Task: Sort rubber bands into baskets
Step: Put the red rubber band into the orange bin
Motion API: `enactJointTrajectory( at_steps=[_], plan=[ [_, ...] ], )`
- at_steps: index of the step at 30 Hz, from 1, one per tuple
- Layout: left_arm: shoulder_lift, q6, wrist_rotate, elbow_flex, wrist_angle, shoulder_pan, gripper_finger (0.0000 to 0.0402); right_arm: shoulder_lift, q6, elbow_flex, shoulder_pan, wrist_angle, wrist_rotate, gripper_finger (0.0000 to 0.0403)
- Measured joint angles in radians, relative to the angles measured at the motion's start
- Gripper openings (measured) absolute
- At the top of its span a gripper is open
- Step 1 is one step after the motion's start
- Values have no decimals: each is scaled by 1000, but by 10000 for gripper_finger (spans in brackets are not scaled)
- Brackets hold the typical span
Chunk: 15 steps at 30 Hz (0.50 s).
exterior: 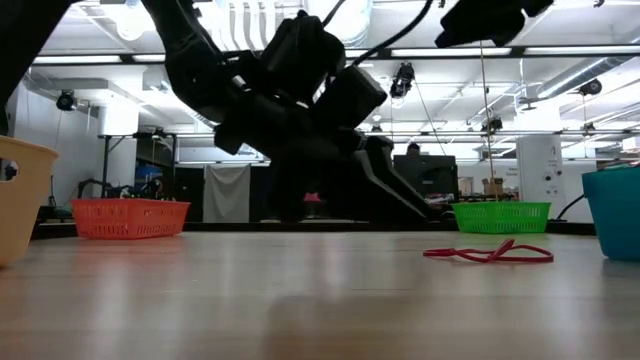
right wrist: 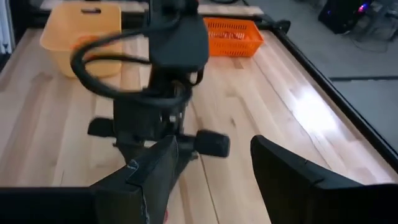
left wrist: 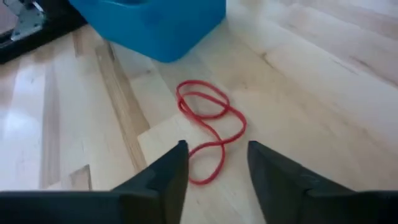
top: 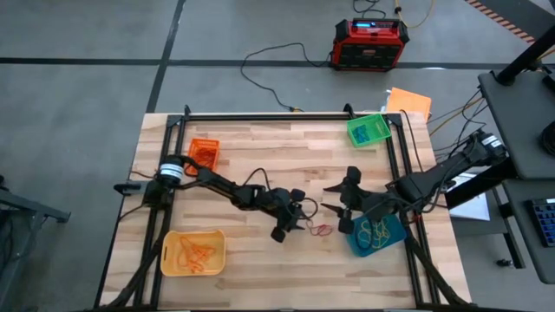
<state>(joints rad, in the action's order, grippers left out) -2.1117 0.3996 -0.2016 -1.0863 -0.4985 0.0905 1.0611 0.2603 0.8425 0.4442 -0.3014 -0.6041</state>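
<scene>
1. Near the middle of the wooden table (top: 260, 156) lies one red rubber band (left wrist: 208, 127), twisted into a figure-eight and flat on the wood. It rests just beside the blue basket (top: 378, 236).

2. Right over that band hangs the left gripper (left wrist: 217, 168). Its two dark fingers are spread apart, and one end of the band lies between them. They are not pinching anything.

3. Close to the blue basket waits the right gripper (right wrist: 211, 168), above the table. Its fingers are spread wide too and hold nothing.

4. Other baskets sit around the table: the orange basket (top: 204, 152) and the green basket (top: 368, 130) at the far side, and the yellow basket (top: 192, 252) at the near side. The yellow one holds orange bands. The blue one holds bands too.

5. I think the step now is picking up the red band.

6. Next, the left fingers likely need to go down to the wood and squeeze shut on the thin band. It is so flat that it could slip out.

7. Then the band must be carried to a basket and dropped in. I cannot tell which basket the red one belongs in.
</scene>
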Motion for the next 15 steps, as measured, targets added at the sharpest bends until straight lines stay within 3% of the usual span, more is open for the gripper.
enactJointTrajectory(
  at_steps=[8,15],
  plan=[
    [-25,-18,73,0,-23,9,233,4,-40,-32,0,130,-93,199],
    [-99,-83,32,-19,-112,10,245,17,-15,-33,0,136,-103,199]
  ],
)
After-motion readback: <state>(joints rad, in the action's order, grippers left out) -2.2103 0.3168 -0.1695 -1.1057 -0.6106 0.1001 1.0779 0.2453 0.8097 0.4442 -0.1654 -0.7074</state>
